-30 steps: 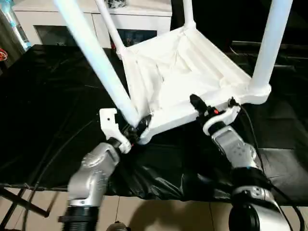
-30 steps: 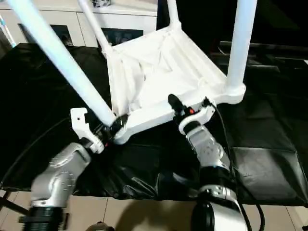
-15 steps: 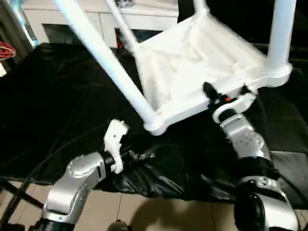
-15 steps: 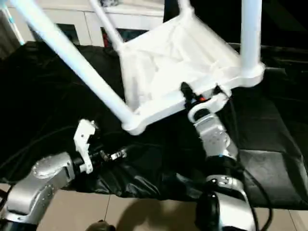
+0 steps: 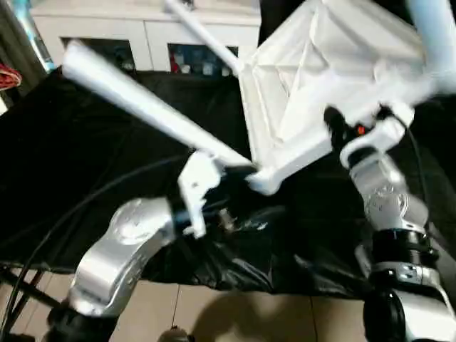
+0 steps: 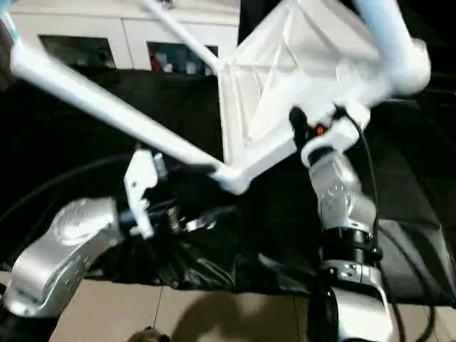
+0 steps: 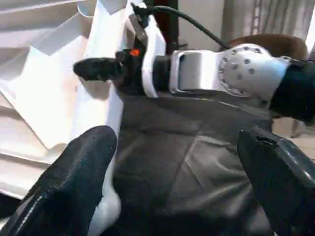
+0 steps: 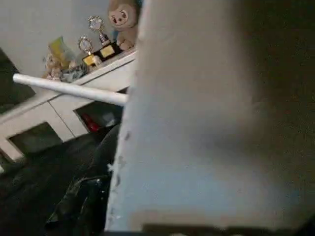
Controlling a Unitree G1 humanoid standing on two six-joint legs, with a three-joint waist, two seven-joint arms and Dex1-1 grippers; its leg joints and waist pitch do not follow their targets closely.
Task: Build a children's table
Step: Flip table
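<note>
The white tabletop (image 5: 306, 85) hangs upside down and steeply tilted over the black cloth, ribbed underside toward me. One long white leg (image 5: 142, 107) slants out from its near corner socket (image 5: 262, 183); another leg (image 5: 203, 35) points toward the cabinet, and a third leg (image 5: 436, 32) rises at top right. My right gripper (image 5: 340, 135) is shut on the tabletop's near rim, as the left wrist view also shows it (image 7: 101, 69). My left gripper (image 7: 177, 147) is open just below the near corner, its fingers (image 7: 74, 177) wide apart beside the rim.
A black cloth (image 5: 92, 164) covers the work surface, bunched at the near edge (image 5: 235, 256). A white glass-door cabinet (image 5: 149, 43) stands behind, with trophies and a plush toy (image 8: 123, 19) on top. A black cable (image 5: 85, 206) runs along my left arm.
The left gripper let go of the near corner, dropped away, and has come back up under it. The tabletop has tipped steeper and shifted right with the right gripper. The camera barely moved.
</note>
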